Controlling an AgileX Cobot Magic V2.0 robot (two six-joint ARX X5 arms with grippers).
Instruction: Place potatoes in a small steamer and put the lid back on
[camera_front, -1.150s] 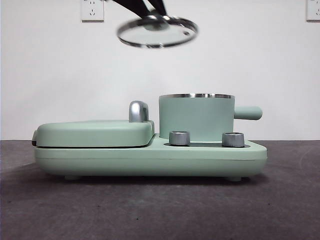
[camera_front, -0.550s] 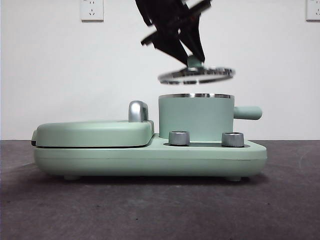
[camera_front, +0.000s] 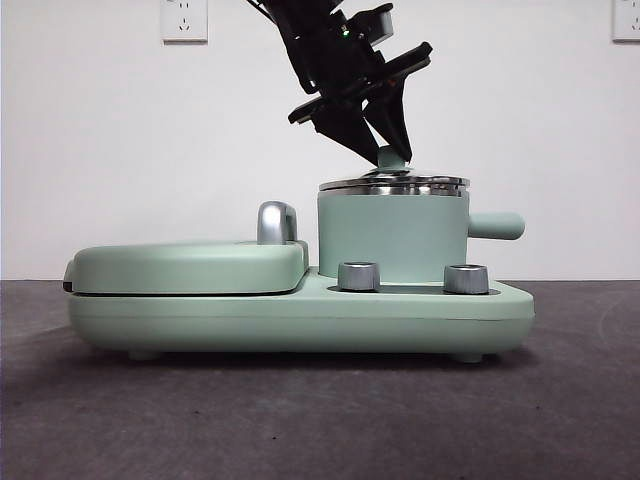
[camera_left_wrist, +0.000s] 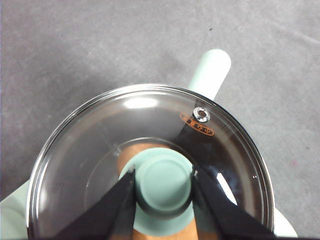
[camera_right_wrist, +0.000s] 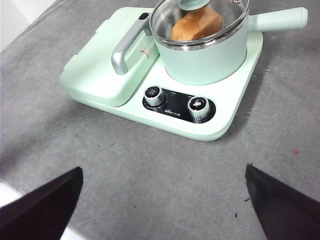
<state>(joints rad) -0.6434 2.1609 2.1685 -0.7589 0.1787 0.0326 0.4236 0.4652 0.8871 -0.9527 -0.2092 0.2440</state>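
— Looking for the lid (camera_front: 393, 183)?

— Right on top of the small steamer (camera_front: 392, 235). Round, clear glass, ringed with steel. Sitting on the pot's steel rim.

— And the potato (camera_right_wrist: 197, 23)?

— Inside the steamer, under the glass. Orange-brown, lying down in the pot. Easy to spot through the lid from the right wrist view.

— Holding the lid with what?

— With the left gripper (camera_left_wrist: 164, 187). Reaching down at a slant from up high in the front view. Two black jaws pressed on both sides of the little mint-green knob (camera_left_wrist: 164, 182), squeezing it tight.

— And the right gripper (camera_right_wrist: 162, 200)?

— Hanging high above the gray table (camera_front: 300, 420), in front of the cooker and well apart from it. Jaws spread very wide. Gripping nothing at all.

— Where on the cooker, that steamer?

— On the right half of the mint-green base (camera_front: 300, 320), seen from the front. Stubby side handle (camera_front: 497, 225) sticking out to the right.

— Anything beside it?

— Just beside it, on the left half, a flat mint-green griddle cover (camera_front: 190, 265), shut. With a shiny chrome handle (camera_front: 277, 222) next to the pot. Also two silver dials (camera_front: 359, 276) (camera_front: 466, 279) on the base, in front of the steamer.

— Behind everything?

— A white wall with a socket (camera_front: 185, 20) near the top.
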